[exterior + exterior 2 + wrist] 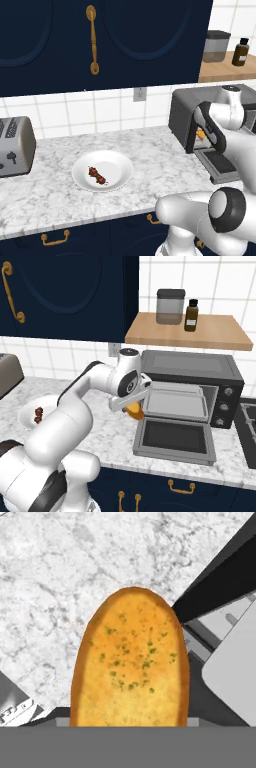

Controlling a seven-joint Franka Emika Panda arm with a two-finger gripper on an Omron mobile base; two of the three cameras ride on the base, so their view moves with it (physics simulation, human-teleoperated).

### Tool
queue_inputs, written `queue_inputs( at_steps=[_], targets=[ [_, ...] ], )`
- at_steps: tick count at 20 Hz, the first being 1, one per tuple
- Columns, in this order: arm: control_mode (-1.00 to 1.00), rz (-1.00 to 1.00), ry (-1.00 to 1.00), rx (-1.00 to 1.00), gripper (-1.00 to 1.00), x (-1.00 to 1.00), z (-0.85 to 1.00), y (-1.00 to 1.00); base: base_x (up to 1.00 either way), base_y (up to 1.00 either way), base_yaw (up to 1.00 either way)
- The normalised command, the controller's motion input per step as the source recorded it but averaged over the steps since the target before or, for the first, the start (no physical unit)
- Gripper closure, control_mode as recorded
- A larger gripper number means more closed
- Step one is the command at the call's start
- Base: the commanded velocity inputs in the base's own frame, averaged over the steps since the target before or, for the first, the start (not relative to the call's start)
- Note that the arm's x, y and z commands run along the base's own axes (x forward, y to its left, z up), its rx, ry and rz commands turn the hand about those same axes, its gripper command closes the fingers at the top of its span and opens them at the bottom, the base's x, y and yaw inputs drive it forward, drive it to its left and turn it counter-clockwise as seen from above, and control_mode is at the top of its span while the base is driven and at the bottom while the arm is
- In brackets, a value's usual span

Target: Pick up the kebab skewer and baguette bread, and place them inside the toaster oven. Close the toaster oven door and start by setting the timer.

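My gripper (pixel 131 404) is shut on the baguette bread (pixel 134 411), a golden-orange loaf held in the air at the left front corner of the toaster oven (pixel 200 369). The hand view looks down the baguette bread (pixel 131 662), which hides the fingertips, with the marble counter below and the toaster oven (pixel 220 587) to the right. The toaster oven door (pixel 172 439) lies folded down flat and open. The baguette bread (pixel 200 134) peeks out orange beside the oven mouth. The kebab skewer (pixel 97 175) lies on a white plate (pixel 120 161) further left, and the kebab skewer (pixel 38 415) also shows behind my arm.
A silver toaster (pixel 15 145) stands at the counter's left end. Above the oven, a wooden shelf (pixel 220 331) carries a grey canister (pixel 170 306) and a brown bottle (pixel 190 315). A stove edge (pixel 248 421) lies right of the oven. Dark blue cabinets hang overhead.
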Motion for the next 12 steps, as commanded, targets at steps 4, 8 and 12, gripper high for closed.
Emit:
queue_inputs(
  at_steps=[4,8,12],
  targets=[
    [-1.0,0.04,-0.17,0.0,1.0,0.21,0.01,-0.9,0.0,0.0,0.0],
    [-1.0,0.01,-0.17,0.0,1.0,0.19,0.0,-0.57,0.0,0.0,0.0],
    [-1.0,0.01,-0.14,-0.01,1.0,0.48,0.0,0.0,0.0,0.0,0.0]
  ],
)
